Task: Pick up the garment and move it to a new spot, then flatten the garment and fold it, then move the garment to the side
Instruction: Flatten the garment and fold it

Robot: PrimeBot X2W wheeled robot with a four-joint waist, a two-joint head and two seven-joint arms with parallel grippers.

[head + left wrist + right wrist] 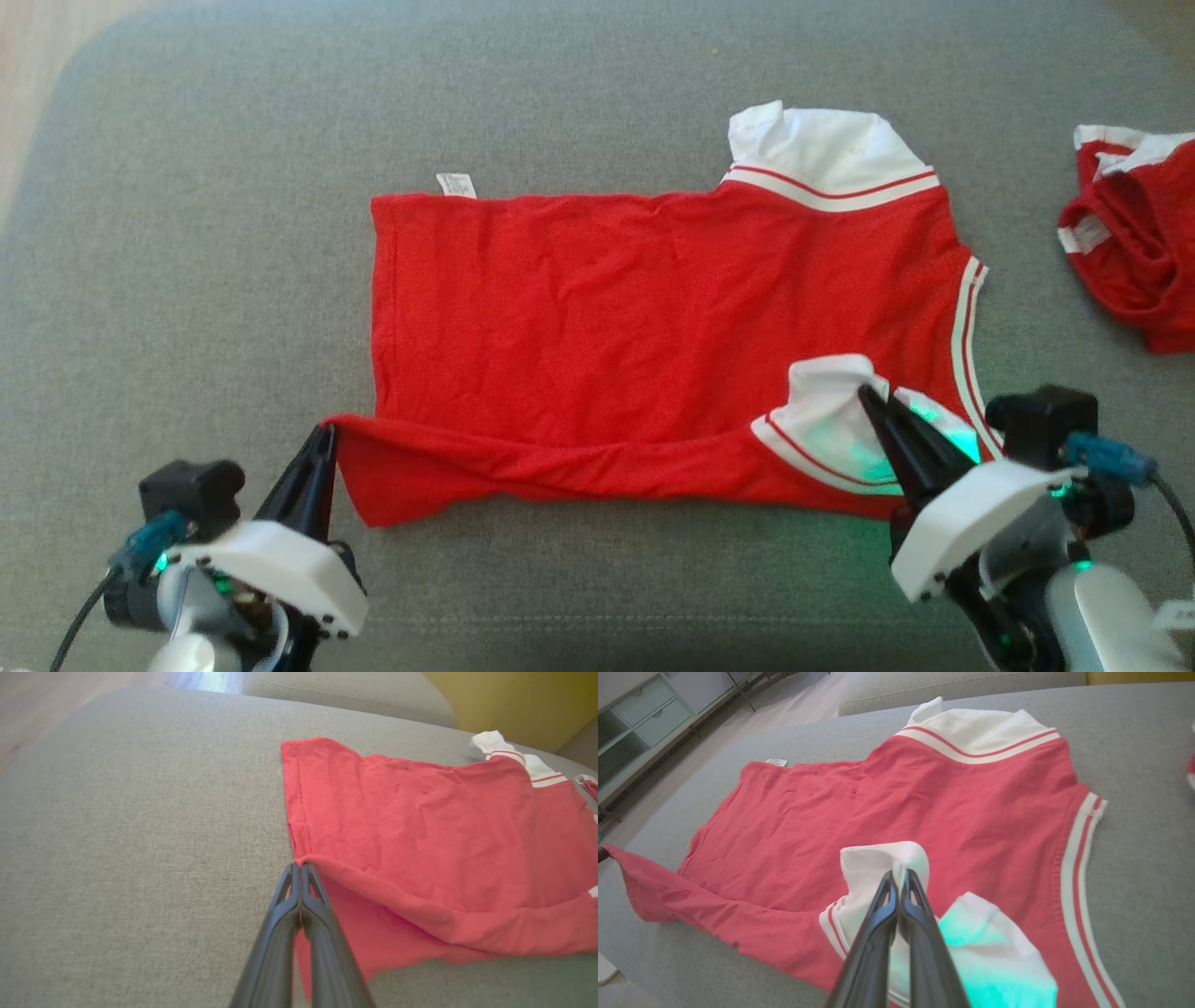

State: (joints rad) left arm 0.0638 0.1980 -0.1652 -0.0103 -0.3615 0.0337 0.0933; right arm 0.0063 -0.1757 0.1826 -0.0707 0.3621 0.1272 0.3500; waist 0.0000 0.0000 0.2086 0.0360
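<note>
The garment point(635, 317) is a red shirt with white striped sleeves, spread sideways on a grey cushion, hem at the left and collar at the right. Its near edge is lifted and curled over. My left gripper point(327, 431) is shut on the near hem corner of the garment point(420, 835), as the left wrist view shows with my left gripper point(299, 865) pinching the red edge. My right gripper point(864, 392) is shut on the near white sleeve point(826, 411); the right wrist view shows my right gripper point(896, 875) pinching the white cloth of the garment point(901, 798).
A second red and white garment point(1134, 243) lies bunched at the right edge of the grey cushion point(233, 233). Bare cushion extends to the left and beyond the shirt. Wooden floor point(46, 700) and a low cabinet point(640, 728) lie past the cushion's edge.
</note>
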